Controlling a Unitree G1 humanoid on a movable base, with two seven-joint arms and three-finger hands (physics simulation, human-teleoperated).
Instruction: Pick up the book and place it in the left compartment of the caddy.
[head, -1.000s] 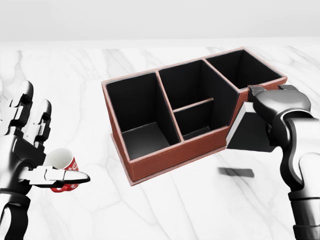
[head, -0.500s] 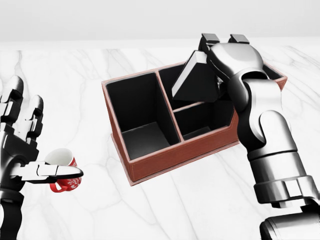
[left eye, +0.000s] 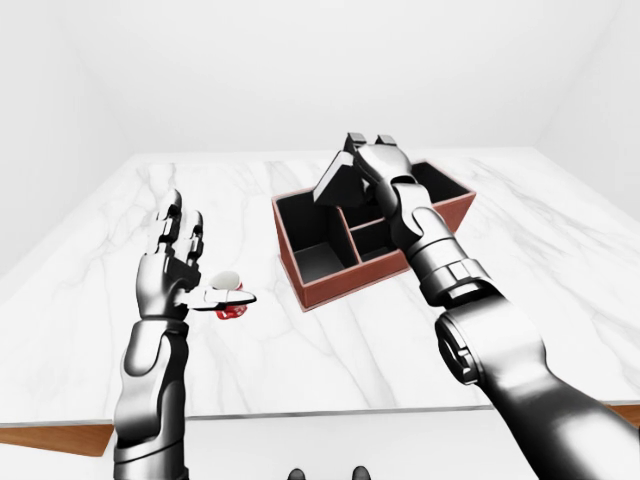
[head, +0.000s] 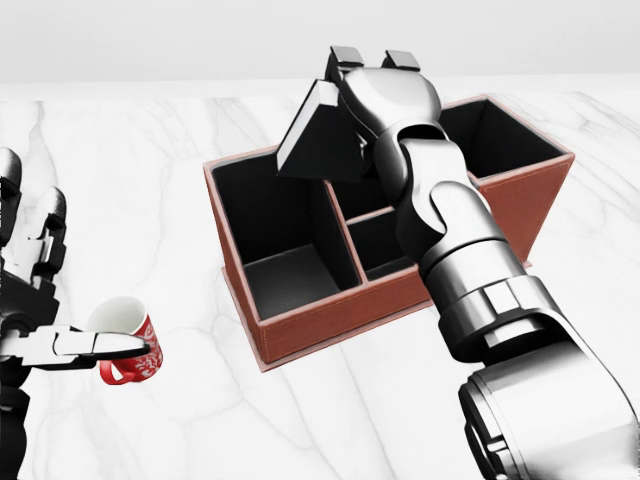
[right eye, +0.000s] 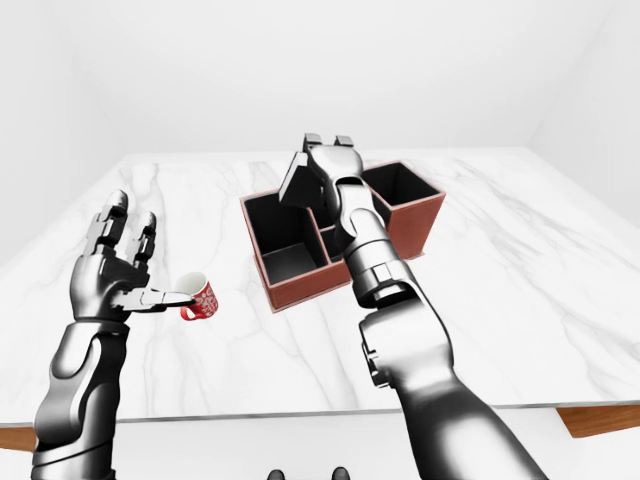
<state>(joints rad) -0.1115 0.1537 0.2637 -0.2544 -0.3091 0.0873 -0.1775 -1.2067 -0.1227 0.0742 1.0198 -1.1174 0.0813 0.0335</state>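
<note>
A black book (head: 318, 140) with a white page edge hangs tilted in the air, and my right hand (head: 352, 108) is shut on its upper right part. It hovers over the divider between the left compartment (head: 280, 235) and the middle ones of the red-brown caddy (head: 330, 322). The caddy stands on the marble top and its black compartments look empty. My left hand (right eye: 128, 262) is open at the left of the views, fingers spread upward. Its thumb reaches out over a red mug (right eye: 198, 298).
The white marble table (head: 330, 420) runs wide on all sides of the caddy. Its near edge (left eye: 300, 415) shows at the bottom of the eye views. My right forearm (head: 470, 280) crosses over the caddy's middle and right compartments.
My right hand has carried the book to the left, from over the middle compartments to the divider by the left compartment. My left hand drifted slightly left and up.
</note>
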